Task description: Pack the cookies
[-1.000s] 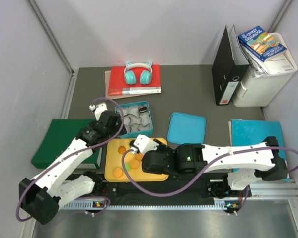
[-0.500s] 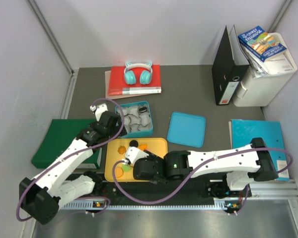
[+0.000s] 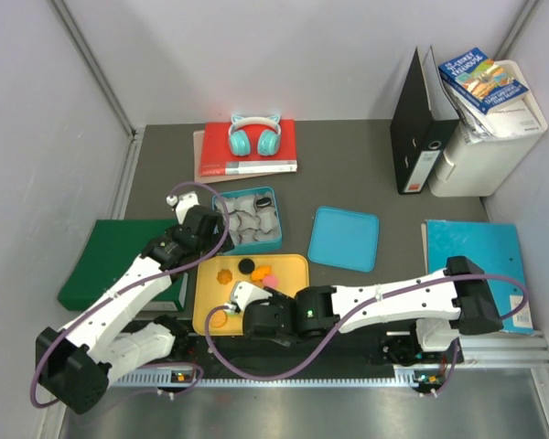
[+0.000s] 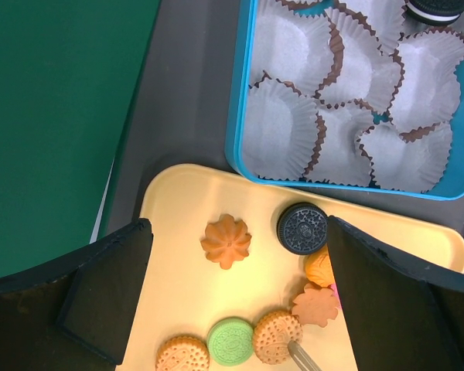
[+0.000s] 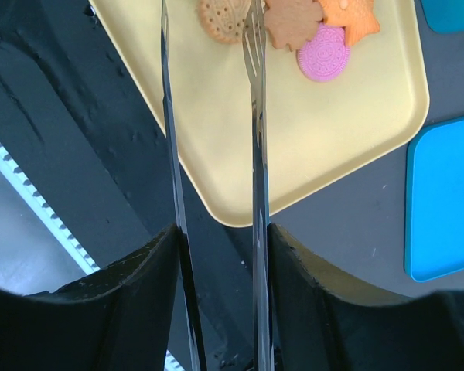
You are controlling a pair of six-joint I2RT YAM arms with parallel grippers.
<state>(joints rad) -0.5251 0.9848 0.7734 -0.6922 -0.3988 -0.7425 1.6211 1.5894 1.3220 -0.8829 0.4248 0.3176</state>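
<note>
Several cookies lie on the yellow tray (image 4: 178,278): a scalloped orange one (image 4: 226,241), a black one (image 4: 302,228), a green one (image 4: 231,341), round orange ones (image 4: 277,335) and a pink one (image 5: 322,52). My left gripper (image 3: 198,230) is open and empty above the tray's far left part. My right gripper (image 5: 216,239) holds metal tongs (image 5: 255,116). The tongs stand apart, and one blade tip rests at a round orange cookie (image 5: 220,19). In the top view the right gripper (image 3: 247,306) is over the tray's near right part.
A blue tin (image 4: 240,100) of white paper cups stands just beyond the tray, with one black cookie (image 4: 437,9) in a far cup. Its blue lid (image 3: 345,238) lies to the right. A green book (image 3: 110,261) lies to the left. Red book, headphones and binder stand at the back.
My right arm has swung left and nearer along the tray, uncovering the cookies in its middle. The tongs now reach the near left cookies. The left arm has not moved.
</note>
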